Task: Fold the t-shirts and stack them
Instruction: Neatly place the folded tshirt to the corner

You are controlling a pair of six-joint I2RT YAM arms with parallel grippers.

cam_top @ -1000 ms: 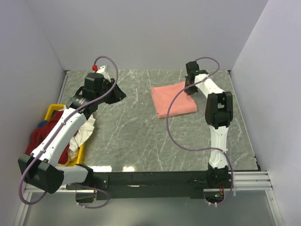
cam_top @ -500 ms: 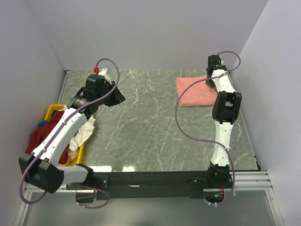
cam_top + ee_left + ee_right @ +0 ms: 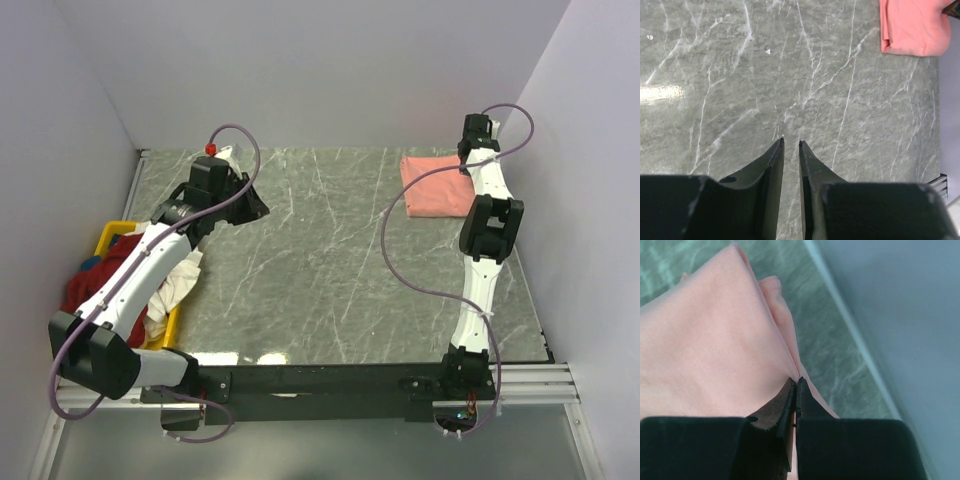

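The left arm (image 3: 135, 275) reaches from its base at the near left corner, over the bin, to the far left part of the marble table (image 3: 320, 260). The left gripper (image 3: 791, 142) hangs above bare table; its fingers stand narrowly parted with a slim gap and nothing between them.

The yellow bin (image 3: 108, 235) stands at the left edge of the table, beneath the left arm. It holds the dark red shirt (image 3: 85, 290) and the white shirt (image 3: 175, 285), both crumpled, with the white one spilling over the rim nearest the table.

The right arm (image 3: 480, 270) is stretched almost straight from its base to the far right corner. The right gripper (image 3: 795, 382) has its fingers pressed together, pinching the edge of the salmon-pink shirt (image 3: 435, 188).

The salmon-pink shirt lies folded flat on the table in the far right corner, close to the right wall and well apart from the left gripper.
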